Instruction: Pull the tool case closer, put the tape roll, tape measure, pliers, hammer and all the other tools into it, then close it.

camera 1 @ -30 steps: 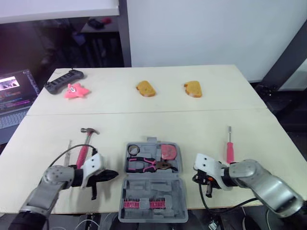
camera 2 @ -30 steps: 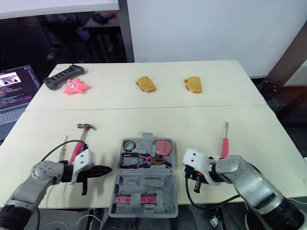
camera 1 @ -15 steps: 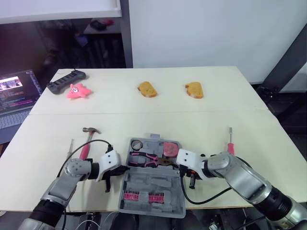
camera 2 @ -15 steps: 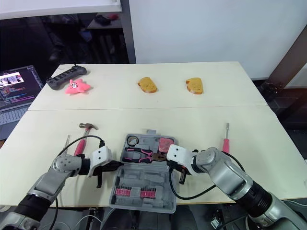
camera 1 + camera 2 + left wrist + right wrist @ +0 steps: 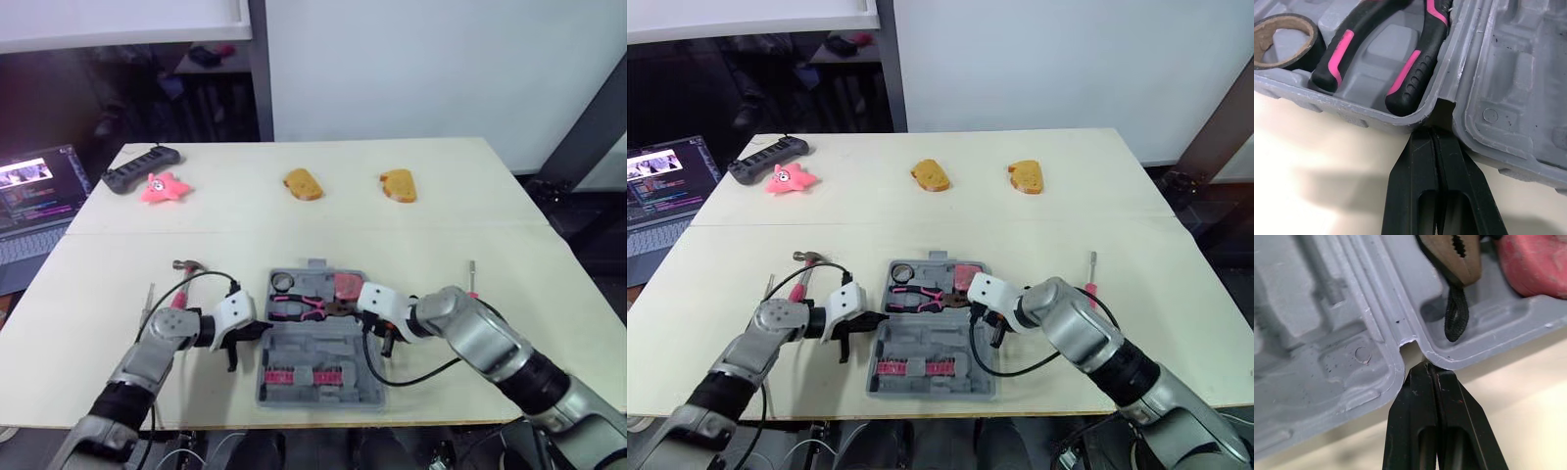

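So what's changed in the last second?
Both arms swung inward. The left gripper now sits at the left hinge notch of the case, and the right gripper at the right one, fingers shut and gripping nothing. The case has moved toward the back of the table, but the hammer and screwdriver look unmoved; the view itself shifted.

The left hand [image 5: 253,333] and right hand [image 5: 377,331] have reached the tool case [image 5: 318,370] hinge.

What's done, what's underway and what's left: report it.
Done: tape roll, pliers and tape measure lie in the open tool case. In hand: left gripper and right gripper, both shut, sit at its hinge notches. Left: hammer and screwdriver on the table, then closing.
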